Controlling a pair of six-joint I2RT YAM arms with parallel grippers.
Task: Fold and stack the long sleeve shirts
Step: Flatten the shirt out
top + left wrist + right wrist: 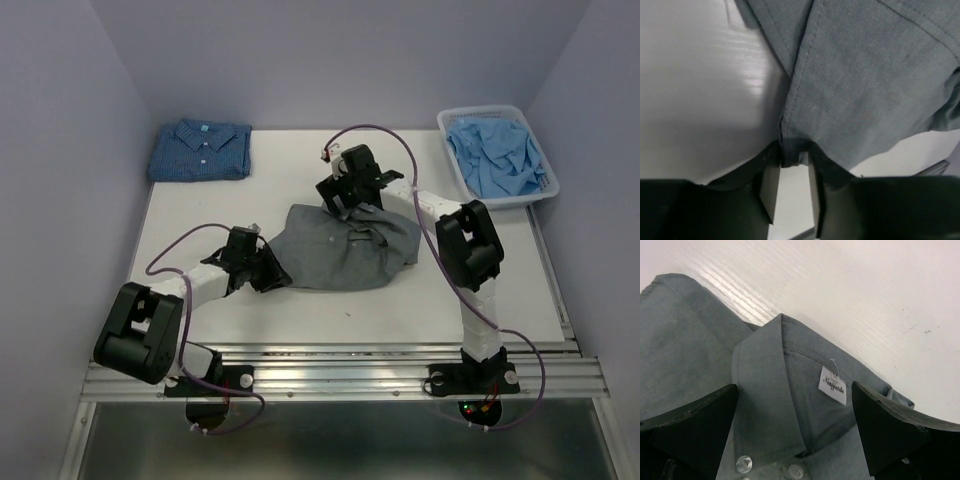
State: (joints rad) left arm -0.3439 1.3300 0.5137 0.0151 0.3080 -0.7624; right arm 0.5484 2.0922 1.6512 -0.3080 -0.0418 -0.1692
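The slate-grey long sleeve shirt (pixel 350 250) lies crumpled in the middle of the white table. My left gripper (pixel 278 275) is at its near-left hem. In the left wrist view the jaws of that gripper (pixel 790 160) stand half closed, with the hem of the grey shirt (pixel 865 75) bunched between the tips and touching both. My right gripper (pixel 345 205) hovers open over the collar. In the right wrist view its fingers (pixel 795 390) straddle the collar of the grey shirt (pixel 690 340), either side of the white label (pixel 832 385). The dark blue checked shirt (pixel 200 150) lies folded at the back left.
A white basket (pixel 445 125) holding light blue cloth (pixel 500 160) stands at the back right corner. The metal rail (pixel 340 375) with both arm bases runs along the near edge. Purple cables loop over the table from each arm.
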